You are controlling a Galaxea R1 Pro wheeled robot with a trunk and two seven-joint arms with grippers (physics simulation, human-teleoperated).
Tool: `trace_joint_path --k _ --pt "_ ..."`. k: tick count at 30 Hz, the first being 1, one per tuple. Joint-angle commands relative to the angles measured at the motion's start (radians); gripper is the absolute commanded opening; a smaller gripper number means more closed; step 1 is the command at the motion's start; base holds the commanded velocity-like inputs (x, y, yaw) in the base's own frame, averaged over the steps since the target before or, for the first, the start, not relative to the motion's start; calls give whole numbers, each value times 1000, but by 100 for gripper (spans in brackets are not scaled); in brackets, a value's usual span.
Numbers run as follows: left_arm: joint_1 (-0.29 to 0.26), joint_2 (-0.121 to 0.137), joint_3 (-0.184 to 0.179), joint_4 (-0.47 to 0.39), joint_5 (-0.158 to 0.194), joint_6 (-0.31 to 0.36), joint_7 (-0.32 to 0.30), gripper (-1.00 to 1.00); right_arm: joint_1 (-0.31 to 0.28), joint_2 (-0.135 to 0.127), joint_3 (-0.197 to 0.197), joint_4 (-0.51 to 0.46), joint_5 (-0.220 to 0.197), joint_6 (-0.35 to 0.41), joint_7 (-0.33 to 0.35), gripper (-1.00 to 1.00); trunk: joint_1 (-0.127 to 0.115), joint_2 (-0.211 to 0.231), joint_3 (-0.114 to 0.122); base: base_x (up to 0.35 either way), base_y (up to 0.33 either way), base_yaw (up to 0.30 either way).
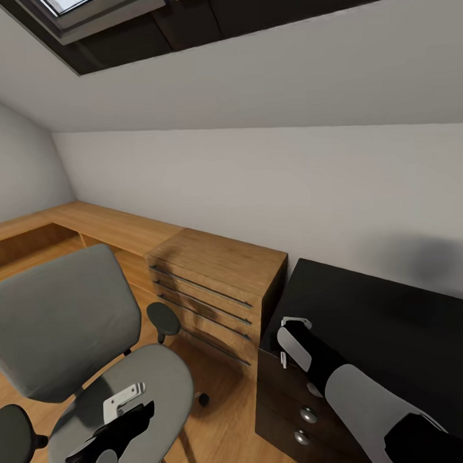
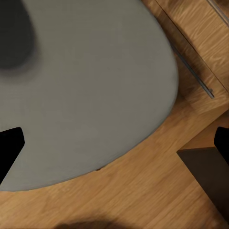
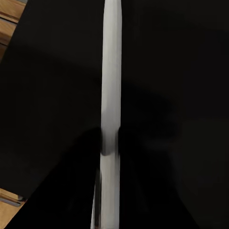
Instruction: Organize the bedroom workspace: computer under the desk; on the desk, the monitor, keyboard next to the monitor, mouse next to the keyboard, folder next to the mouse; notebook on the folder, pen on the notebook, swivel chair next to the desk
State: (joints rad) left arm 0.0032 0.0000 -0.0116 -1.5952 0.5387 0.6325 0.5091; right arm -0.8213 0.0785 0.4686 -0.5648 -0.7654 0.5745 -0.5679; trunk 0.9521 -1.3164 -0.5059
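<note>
— What could have gone wrong there?

— The right claw [image 1: 293,326] hung over the black tabletop [image 1: 397,318], apparently closed on the pen [image 3: 110,95], though its fingers blurred into the dark surface. The pen was thin, and a loose pinch might have let it slip and roll off the edge beside the drawer unit.

— And the other arm?

— The left claw [image 2: 117,140] was spread wide and empty above the swivel chair [image 1: 67,326] seat. Dropping lower, it could have nudged the chair on its casters.

— The count?

— One chair, one pen, one tabletop, one light-wood chest [image 1: 219,266], and two silver knobs [image 1: 308,415] seen clearly.
</note>
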Motion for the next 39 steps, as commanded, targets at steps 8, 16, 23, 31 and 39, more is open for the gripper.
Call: trace_joint_path --k 8,16,23,31,39 --pt "0 0 -1 -2 10 0 9 100 -1 -2 6 -1 -10 1 -7 -100 0 -1 -1 0 0 0" --pt "0 0 -2 -2 9 -2 9 100 -1 -10 8 -29 -7 -3 -12 -100 -23 41 18 0 0 0" --pt "0 0 -2 -2 9 -4 9 100 17 -47 9 -115 -9 -2 -19 -100 -50 90 40 0 0 0" --pt "0 -1 -5 -4 9 -5 9 100 118 -92 9 -321 -10 1 -29 -100 -80 146 65 -42 0 0" --pt "0 0 -7 -5 9 -5 9 100 158 -105 10 -410 -13 1 -114 -100 -111 202 90 -278 0 0"
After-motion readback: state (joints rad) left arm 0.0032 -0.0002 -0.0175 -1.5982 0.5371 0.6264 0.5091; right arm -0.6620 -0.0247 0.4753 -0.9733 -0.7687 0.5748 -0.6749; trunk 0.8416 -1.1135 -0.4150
